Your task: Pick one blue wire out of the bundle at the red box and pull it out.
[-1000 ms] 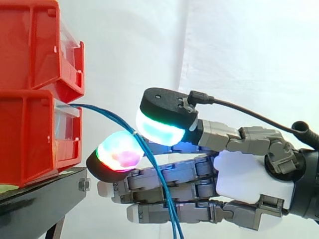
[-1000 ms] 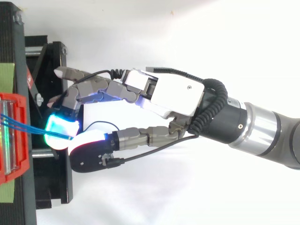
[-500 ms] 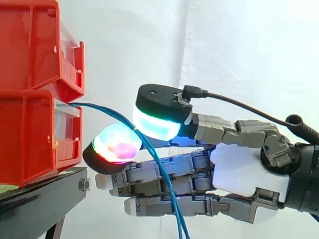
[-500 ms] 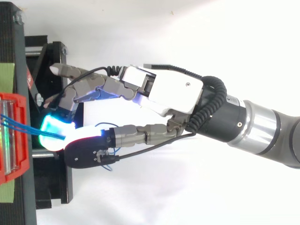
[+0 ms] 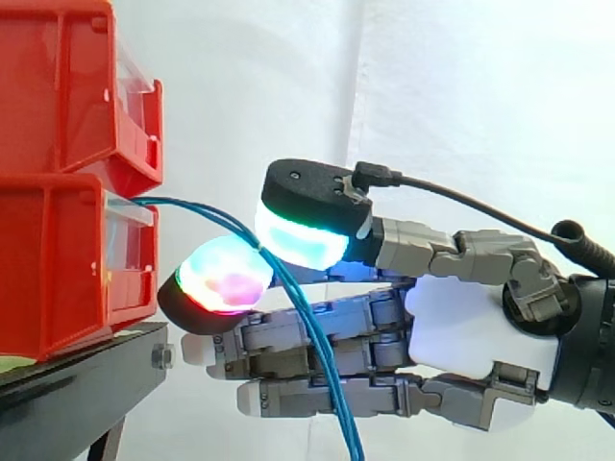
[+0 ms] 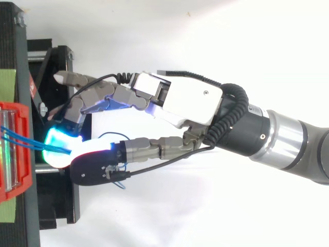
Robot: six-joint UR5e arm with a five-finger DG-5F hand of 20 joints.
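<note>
My hand (image 5: 471, 327) reaches in from the right of the side view, level with the lower red plastic bin (image 5: 58, 259) of a stack of two. It is pinching: the thumb and one finger are brought together so that their thick glowing pads (image 5: 300, 240) meet on the thin blue wires (image 5: 197, 207), a short way out from the bin's front. The upper pad shines green and white, while the lower pad (image 5: 223, 283) is green round a magenta heart. My other fingers lie straight and close together beneath the pinch. They point at the black metal stand (image 5: 77, 394) that carries the bins, with their tips near its edge but apart from it. The wires come out over the top of the bin's clear front panel (image 5: 125, 240) and arch to the right. They pass between the two pads, then drop steeply in front of my straight fingers to the bottom of the picture. I make out at least two strands side by side where they cross the fingers, but at the pads they run so close that I cannot tell whether I hold one strand or several. From above, my hand (image 6: 185, 100) slants in from the right, and the thin blue wires (image 6: 15, 136) run across the lower red plastic bin (image 6: 25, 175) toward the pinch. The upper red bin (image 5: 67, 86) sits on top, with a white curtain (image 5: 461, 96) behind.
</note>
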